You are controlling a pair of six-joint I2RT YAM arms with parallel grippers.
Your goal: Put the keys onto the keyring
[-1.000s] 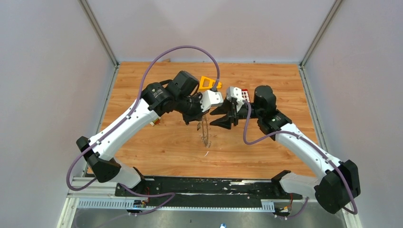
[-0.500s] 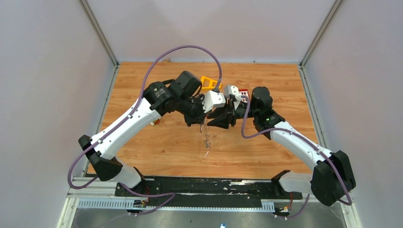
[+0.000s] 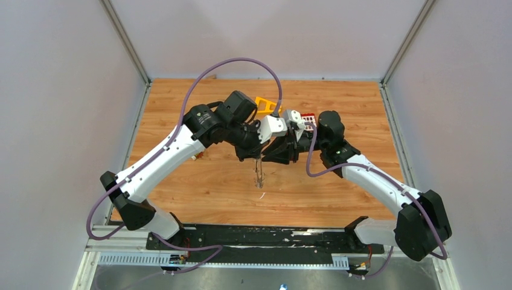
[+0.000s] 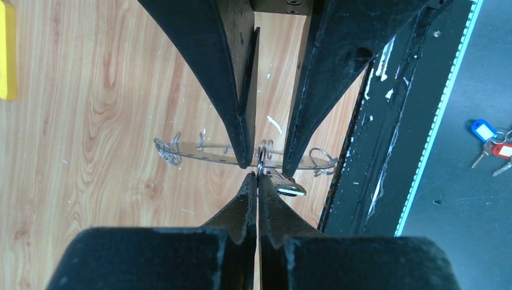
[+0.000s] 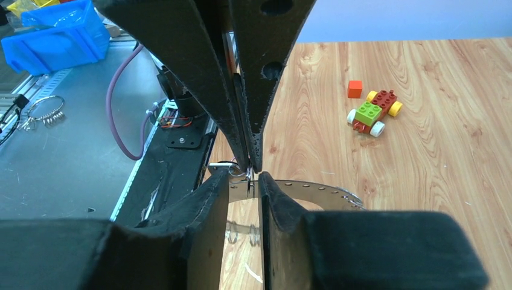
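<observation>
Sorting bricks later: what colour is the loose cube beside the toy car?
Orange; the cube shows best in the right wrist view.

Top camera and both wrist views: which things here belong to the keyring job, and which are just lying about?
In the job:
keyring
left fingers, shut on it
right fingers, either side of its rim

Lying about:
orange frame
red keypad block
toy brick car
orange cube
blue bin

The keyring [image 5: 320,191] is partly hidden behind fingers [image 5: 284,211] of the right gripper [image 5: 244,178]; a yellow piece [image 4: 5,51] runs off the edge
</observation>
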